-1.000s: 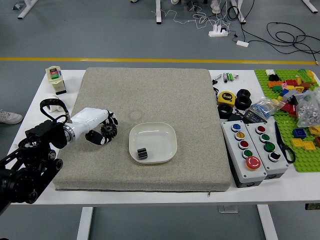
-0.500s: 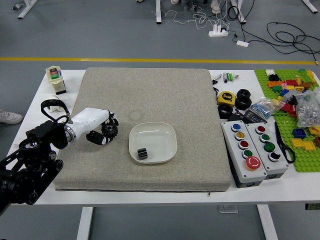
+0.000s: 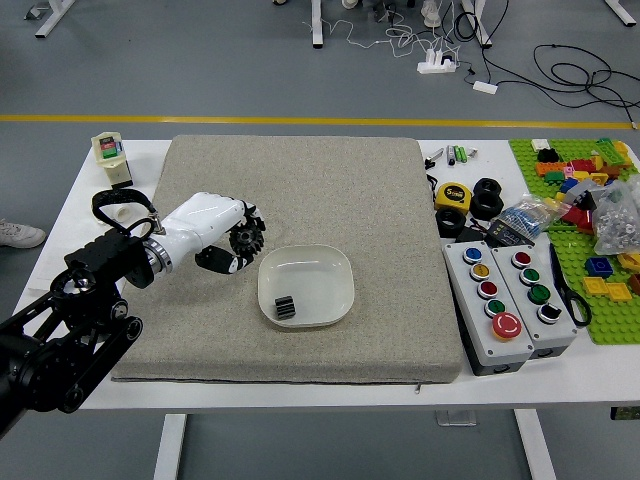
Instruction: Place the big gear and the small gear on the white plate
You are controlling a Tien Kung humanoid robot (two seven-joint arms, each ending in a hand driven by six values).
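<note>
- At the far-left corner of the white plate, big gear held in the left hand, near the rim but outside it.
- Left hand fingers: curled in, pinching the big gear between thumb and fingers. Exact contact of each finger can't be told, dark on dark.
- Changed vs. earlier frames: left hand has shifted right and away from the table's near edge, so it's now closer to the plate. Big gear went along with it, was further left over the mat before.
- Left arm also moved: wrist further right, black loop on it moved right too.
- Gap between hand and mat: can't tell from this angle.
- Small gear: lying in the plate, near-left part, same spot as earlier.
- Plate: same position, sitting on the gray mat, right of the hand.
- Right side of table, same as before: yellow tape measure, black rolls, two button boxes side by side, scissors, green baseplate with colored bricks and a clear bag of small parts.
- Far-left of table: cream-colored device, same place.
- Floor at left edge: light shoe, same spot.
</note>
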